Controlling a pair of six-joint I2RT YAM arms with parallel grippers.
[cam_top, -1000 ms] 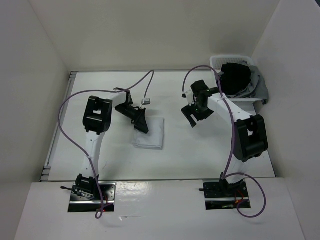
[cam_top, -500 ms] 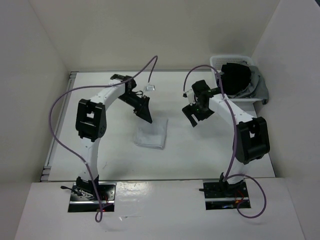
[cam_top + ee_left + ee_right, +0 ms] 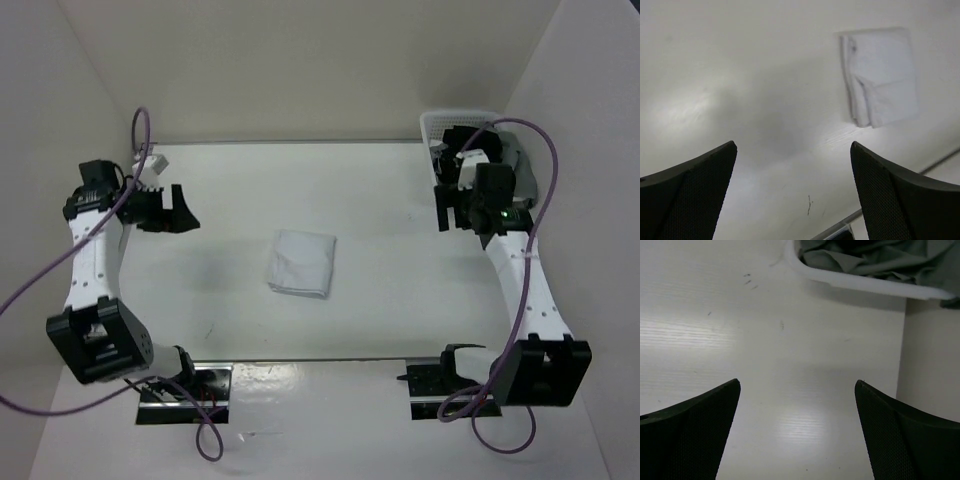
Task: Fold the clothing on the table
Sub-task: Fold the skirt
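Observation:
The white clothing [image 3: 301,263] lies folded into a small rectangle in the middle of the table [image 3: 400,290]; the left wrist view shows it [image 3: 881,75] at upper right with layered edges on one side. My left gripper [image 3: 168,209] hangs open at the table's far left, well away from the cloth. My right gripper [image 3: 455,205] is open at the far right, beside the basket. Between each pair of fingers only bare table shows [image 3: 792,190] [image 3: 797,430]. Neither gripper touches the cloth.
A white perforated basket [image 3: 440,125] holding dark grey garments [image 3: 470,150] stands at the back right corner; its rim [image 3: 850,282] crosses the top of the right wrist view. White walls enclose the table. A metal rail [image 3: 100,300] runs along the left edge.
Both arms have swung outward from the cloth, the left to the far left, the right back toward the basket. Both grippers have opened wider. The cloth lies in the same place.

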